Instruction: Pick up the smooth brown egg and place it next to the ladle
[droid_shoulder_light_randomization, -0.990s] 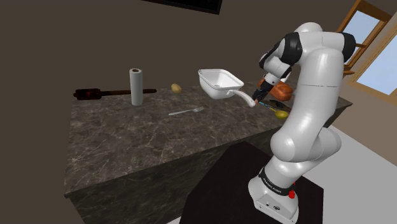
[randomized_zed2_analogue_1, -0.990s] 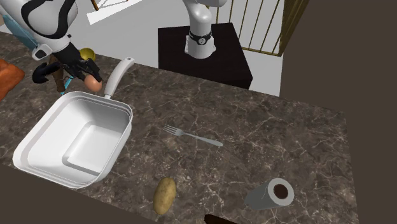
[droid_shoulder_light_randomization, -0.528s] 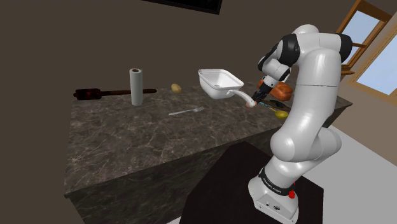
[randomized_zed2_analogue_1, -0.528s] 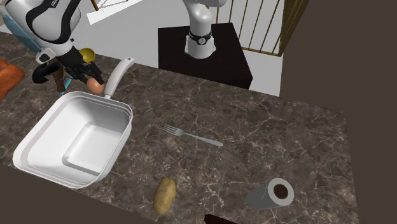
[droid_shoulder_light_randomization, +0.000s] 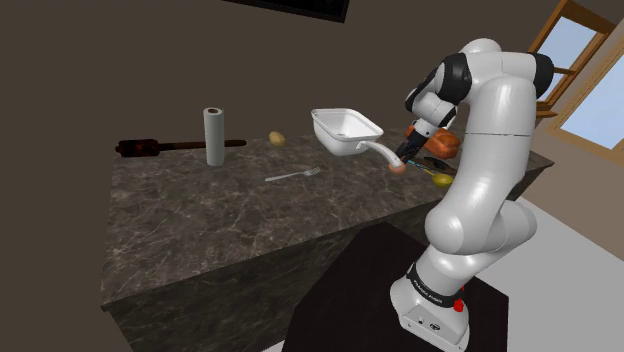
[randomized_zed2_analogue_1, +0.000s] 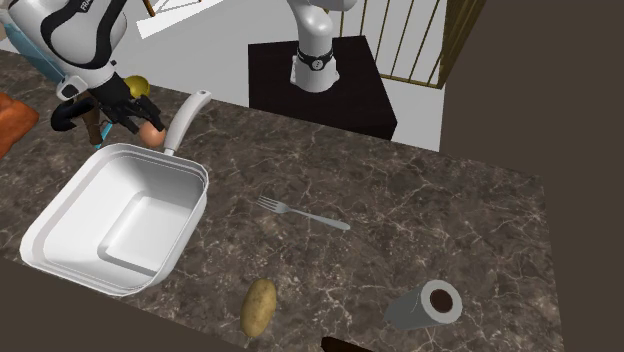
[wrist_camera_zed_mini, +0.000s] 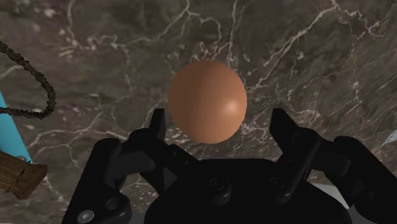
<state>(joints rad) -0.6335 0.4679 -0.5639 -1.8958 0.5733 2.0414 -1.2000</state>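
Fingers (wrist_camera_zed_mini: 159, 124) of the all-black gripper (wrist_camera_zed_mini: 219, 122) stand wide apart and hold nothing. The smooth round brown egg (wrist_camera_zed_mini: 207, 100) sits between them, close to one finger. It seems to rest on the dark marble counter (wrist_camera_zed_mini: 305, 51), by the white square pan's long handle (randomized_zed2_analogue_1: 182, 118). If a finger bumps it while lifting, the egg could roll away from the black-headed tool (droid_shoulder_light_randomization: 442, 180) that may be the ladle.
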